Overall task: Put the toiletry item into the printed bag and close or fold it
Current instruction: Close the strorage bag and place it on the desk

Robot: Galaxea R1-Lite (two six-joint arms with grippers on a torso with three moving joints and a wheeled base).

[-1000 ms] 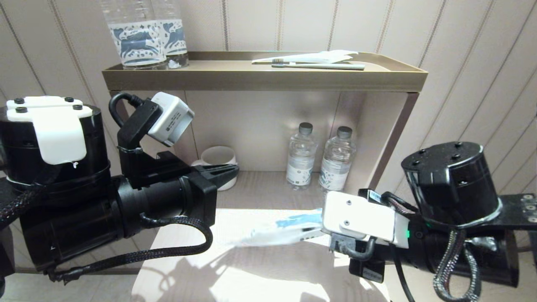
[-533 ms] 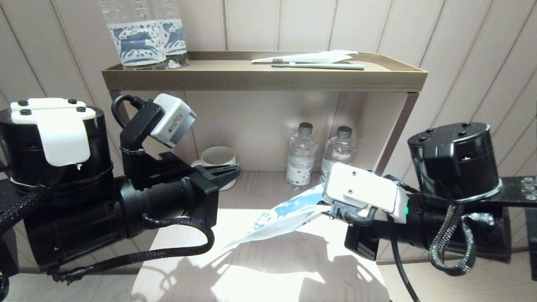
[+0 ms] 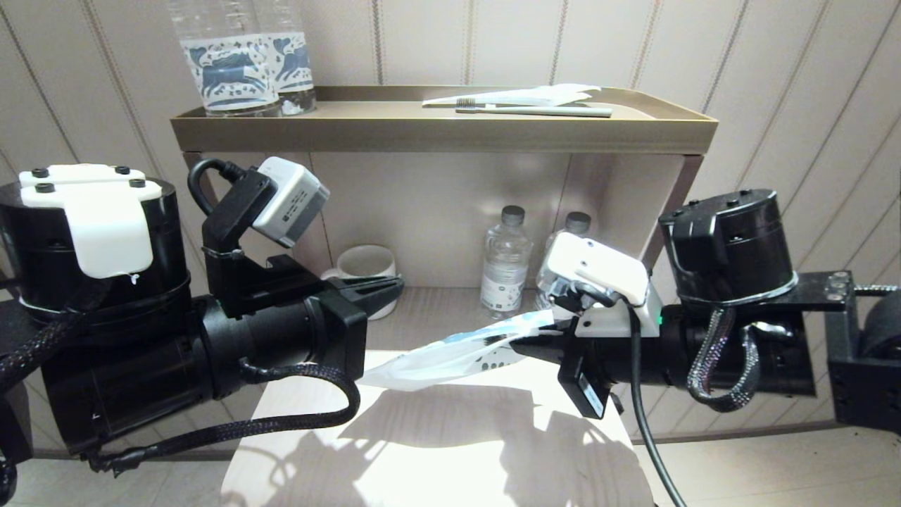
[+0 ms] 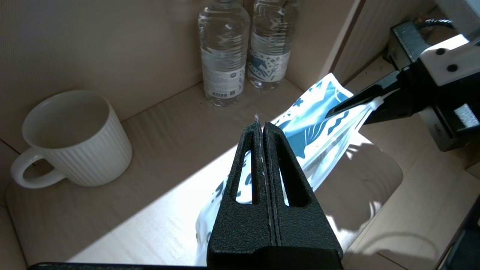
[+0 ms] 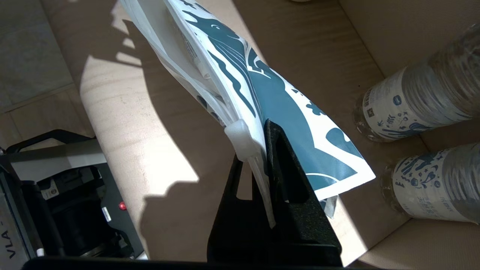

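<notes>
My right gripper (image 3: 526,343) (image 5: 258,129) is shut on the printed bag (image 3: 450,355) (image 5: 277,108), a white pouch with blue shapes. It pinches the bag's zip end, right beside the white slider (image 5: 238,137). The bag hangs in the air above the sunlit table and points toward my left arm, sagging at its free end. My left gripper (image 3: 394,285) (image 4: 261,125) is shut with nothing in it. It hovers just above the bag (image 4: 318,120), not touching it. The toiletry item is in view on the top tray.
A white ribbed mug (image 3: 366,266) (image 4: 71,138) and two small water bottles (image 3: 505,264) (image 4: 225,56) stand at the back of the lower shelf. The top tray (image 3: 443,134) holds two large bottles (image 3: 239,56), a grey-green toothbrush (image 3: 542,111) and a white wrapper (image 3: 535,95).
My right gripper has risen and rolled, lifting the bag and turning it from flat toward edge-on. The bag's free end now reaches further toward my left arm, which has hardly moved.
</notes>
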